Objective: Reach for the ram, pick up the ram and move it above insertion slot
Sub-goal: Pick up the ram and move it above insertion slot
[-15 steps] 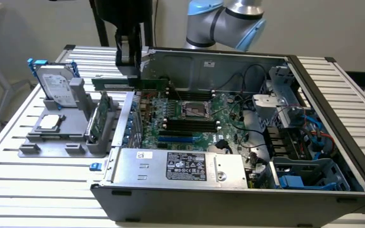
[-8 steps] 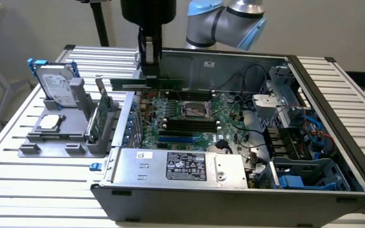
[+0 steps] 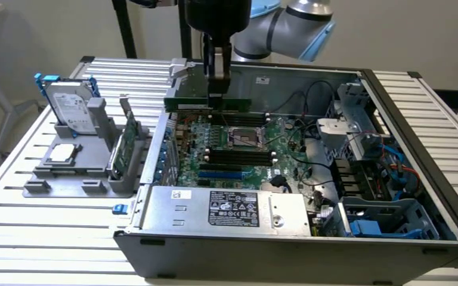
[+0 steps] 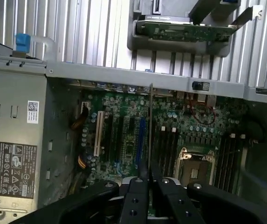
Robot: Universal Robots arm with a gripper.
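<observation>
Matt black plastic hand (image 4: 148, 186); ribbed bare metal table (image 3: 46, 226); grey sheet-metal computer case (image 3: 293, 250).

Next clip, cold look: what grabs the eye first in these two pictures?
The open computer case with its green motherboard bared dominates the slatted table. Above its far side the gripper hangs down holding the ram; in the wrist view the ram runs edge-on as a thin line over the board, pinched between the fingers. On the exterior view's left, a grey stand carries a silver hard drive.
</observation>
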